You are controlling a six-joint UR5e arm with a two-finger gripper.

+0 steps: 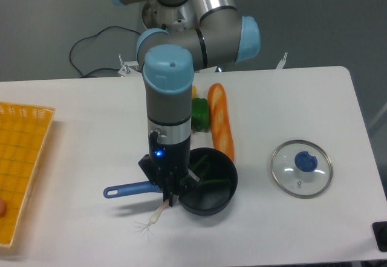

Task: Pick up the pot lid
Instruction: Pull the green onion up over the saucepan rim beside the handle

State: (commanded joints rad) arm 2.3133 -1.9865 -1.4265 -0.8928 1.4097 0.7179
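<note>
the pot lid (pixel 284 177), a round of clear glass with a pale rim and a blue knob (pixel 306 162), lies on the table (pixel 284 231) to the right of the pan (pixel 208 202), well apart from it. the gripper (pixel 172 197) points down at the near left part of the pan, beside its rim, and is not touching the lid. it is closed around a spring onion (pixel 155 216): the whitish root end sticks out below the fingertips, on the near left side of the pan, with thin roots splayed at its tip, while the green leaves (pixel 215 183) reach across the pan's dark opening.

the pan's blue handle (pixel 130 189) extends to the left, partly behind the gripper. beyond the pan, a long orange baguette (pixel 221 119) points away from it, with a green pepper (pixel 200 115) just beside the baguette on its left. a yellow thing (pixel 194 91), mostly hidden by the arm (pixel 169 92), shows farther back. well to the left of the pan is an orange-yellow basket (pixel 24 158), cut off by the edge of the view.
</note>
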